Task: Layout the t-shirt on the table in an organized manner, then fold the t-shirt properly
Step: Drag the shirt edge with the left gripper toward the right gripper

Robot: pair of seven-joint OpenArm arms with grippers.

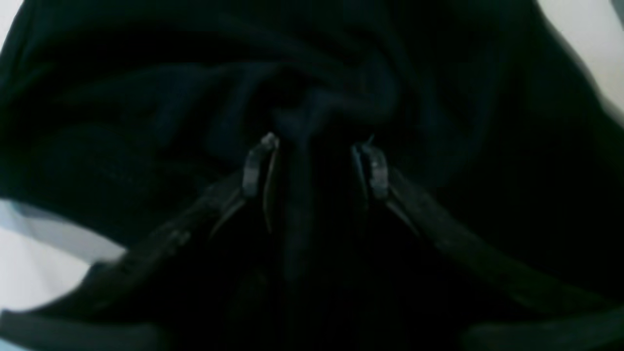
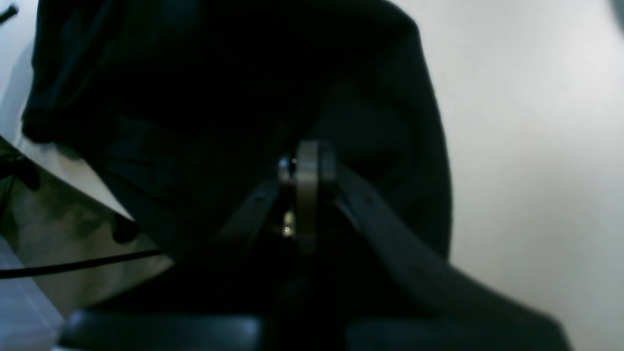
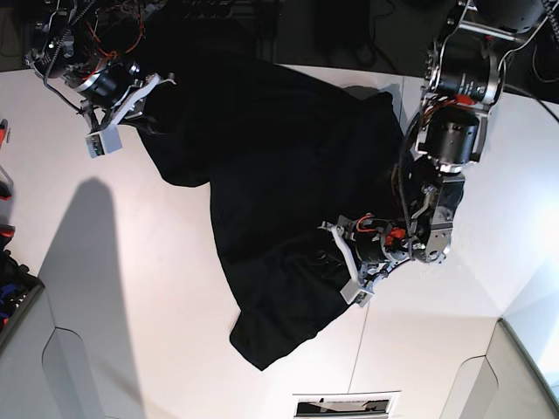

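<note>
The black t-shirt (image 3: 279, 175) lies crumpled in a long diagonal across the white table (image 3: 131, 288), from the far left corner to the near middle. My right gripper (image 3: 150, 105) is at the shirt's far left edge. In the right wrist view its fingers (image 2: 307, 165) are pressed together, with black t-shirt (image 2: 195, 97) cloth bunched around them. My left gripper (image 3: 341, 266) is moving just above the shirt's right side. In the left wrist view this gripper (image 1: 317, 156) has its fingers apart, and a ridge of t-shirt (image 1: 146, 97) cloth runs between them without filling the gap.
Dark equipment and cables (image 3: 218, 17) crowd the space behind the table's far edge. A bin with coloured items (image 3: 7, 288) sits at the left edge. A thin seam (image 3: 358, 349) crosses the tabletop, and a printed label (image 3: 341, 406) lies at the near edge. A black cable (image 2: 73, 265) hangs past the table's edge.
</note>
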